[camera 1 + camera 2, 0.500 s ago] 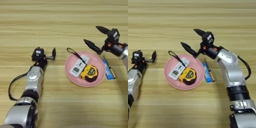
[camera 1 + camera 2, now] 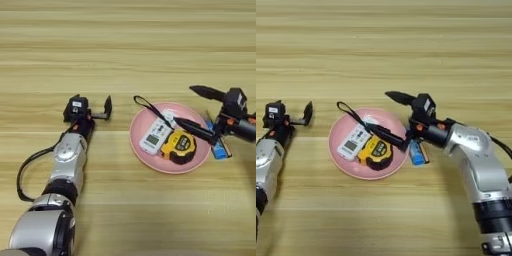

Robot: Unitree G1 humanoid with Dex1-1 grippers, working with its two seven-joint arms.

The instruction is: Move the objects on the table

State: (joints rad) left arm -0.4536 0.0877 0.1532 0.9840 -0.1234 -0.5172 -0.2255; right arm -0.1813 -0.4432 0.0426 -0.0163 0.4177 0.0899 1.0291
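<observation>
In the left eye view you are looking straight down on the table (image 2: 125,45), a light-brown wooden top whose plank grain is running side to side and filling the whole picture — nothing of the room beyond it is showing. Your left gripper (image 2: 92,107) is lying on the wood left of the round pink plate (image 2: 150,162), its two black fingers standing apart with nothing between them. On the plate the white remote (image 2: 155,135) is lying tilted, the tape measure's black wrist strap (image 2: 144,103) looping out over the rim toward the upper left, and the yellow-and-black tape measure (image 2: 179,147) is sitting just beside it, to the right. Your right gripper (image 2: 201,112) is reaching in from the right edge with its fingers spread wide: one is pointing over the bare wood above the plate, the other is slanting down over the plate's right rim, its tip near the tape measure.

In the right eye view the blue tube (image 2: 415,152) is showing more clearly — it is lying on the wood just beside the plate's right edge, partly under your right gripper's wrist. The right forearm is stretching away toward the lower right corner, while the left arm is sitting at the left edge.
</observation>
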